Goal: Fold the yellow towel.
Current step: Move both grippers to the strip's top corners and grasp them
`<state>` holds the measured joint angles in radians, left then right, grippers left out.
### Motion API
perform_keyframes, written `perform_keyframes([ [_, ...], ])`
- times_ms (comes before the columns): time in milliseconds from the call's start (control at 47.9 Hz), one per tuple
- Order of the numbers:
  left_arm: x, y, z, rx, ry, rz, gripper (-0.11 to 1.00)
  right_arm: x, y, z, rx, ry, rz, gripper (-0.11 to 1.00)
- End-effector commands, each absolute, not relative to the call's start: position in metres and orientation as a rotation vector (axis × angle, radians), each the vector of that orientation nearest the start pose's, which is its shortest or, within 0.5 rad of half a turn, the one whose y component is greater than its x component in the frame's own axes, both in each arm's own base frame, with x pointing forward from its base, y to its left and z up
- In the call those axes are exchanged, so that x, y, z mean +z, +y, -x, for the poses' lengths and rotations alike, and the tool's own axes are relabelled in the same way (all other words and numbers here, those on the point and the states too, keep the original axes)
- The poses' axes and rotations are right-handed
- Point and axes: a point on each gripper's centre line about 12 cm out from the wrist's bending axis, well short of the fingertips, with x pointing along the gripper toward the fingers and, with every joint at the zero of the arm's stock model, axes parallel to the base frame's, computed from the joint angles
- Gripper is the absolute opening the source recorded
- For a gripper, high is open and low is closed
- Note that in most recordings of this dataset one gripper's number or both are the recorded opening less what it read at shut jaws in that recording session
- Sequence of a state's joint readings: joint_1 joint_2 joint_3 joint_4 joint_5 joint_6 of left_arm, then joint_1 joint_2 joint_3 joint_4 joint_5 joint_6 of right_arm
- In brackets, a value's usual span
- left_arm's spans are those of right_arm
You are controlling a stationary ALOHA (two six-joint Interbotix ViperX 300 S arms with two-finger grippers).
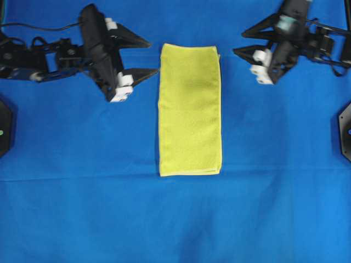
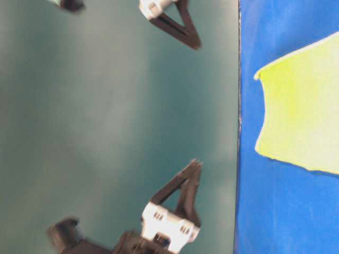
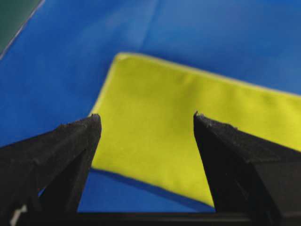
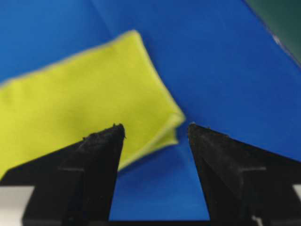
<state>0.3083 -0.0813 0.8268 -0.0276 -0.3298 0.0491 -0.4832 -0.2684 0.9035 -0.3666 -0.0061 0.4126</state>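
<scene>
The yellow towel point(image 1: 189, 109) lies flat on the blue cloth as a tall narrow rectangle, folded in layers, at the middle of the overhead view. My left gripper point(image 1: 152, 56) is open and empty, just left of the towel's upper left edge and apart from it. My right gripper point(image 1: 238, 43) is open and empty, to the right of the towel's upper right corner. In the left wrist view the towel point(image 3: 188, 132) lies ahead between the open fingers point(image 3: 70, 141). In the right wrist view the towel's layered corner point(image 4: 94, 99) lies ahead and left of the gripper point(image 4: 156, 128).
The large blue cloth point(image 1: 175, 219) covers the table. Black mounts stand at the left edge point(image 1: 4, 129) and the right edge point(image 1: 345, 129). In the table-level view the cloth's edge point(image 2: 238, 159) meets a green background.
</scene>
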Motion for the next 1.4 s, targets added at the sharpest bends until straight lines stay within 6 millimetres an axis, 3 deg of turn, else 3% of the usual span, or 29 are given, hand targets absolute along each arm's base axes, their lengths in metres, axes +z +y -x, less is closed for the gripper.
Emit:
perform_keyframes([
  [0, 0.179, 0.126, -0.357, 0.337, 0.411, 0.049, 0.76, 0.181, -0.159, -0.294, -0.491, 0.643, -0.183, 0.60],
  [146, 0.156, 0.146, -0.365, 0.376, 0.459, 0.067, 0.76, 0.157, -0.178, -0.310, -0.510, 0.721, -0.191, 0.60],
  [355, 0.120, 0.166, -0.379, 0.405, 0.525, 0.088, 0.76, 0.128, -0.189, -0.328, -0.502, 0.787, -0.197, 0.60],
  [606, 0.091, 0.181, -0.387, 0.426, 0.575, 0.105, 0.73, 0.103, -0.194, -0.331, -0.504, 0.845, -0.219, 0.60],
  [710, 0.082, 0.182, -0.390, 0.424, 0.593, 0.106, 0.66, 0.099, -0.194, -0.331, -0.507, 0.851, -0.229, 0.60],
  [835, 0.073, 0.182, -0.392, 0.420, 0.615, 0.110, 0.45, 0.098, -0.192, -0.331, -0.506, 0.854, -0.236, 0.58],
  [919, 0.067, 0.181, -0.392, 0.417, 0.628, 0.112, 0.27, 0.097, -0.188, -0.332, -0.496, 0.858, -0.232, 0.48],
  [1023, 0.067, 0.179, -0.392, 0.414, 0.629, 0.112, 0.08, 0.097, -0.183, -0.334, -0.484, 0.861, -0.227, 0.19],
  [1086, 0.067, 0.178, -0.392, 0.413, 0.631, 0.111, 0.06, 0.097, -0.182, -0.335, -0.482, 0.859, -0.229, 0.04],
  [1378, 0.075, 0.181, -0.391, 0.411, 0.636, 0.094, 0.05, 0.101, -0.188, -0.334, -0.500, 0.850, -0.238, 0.03],
])
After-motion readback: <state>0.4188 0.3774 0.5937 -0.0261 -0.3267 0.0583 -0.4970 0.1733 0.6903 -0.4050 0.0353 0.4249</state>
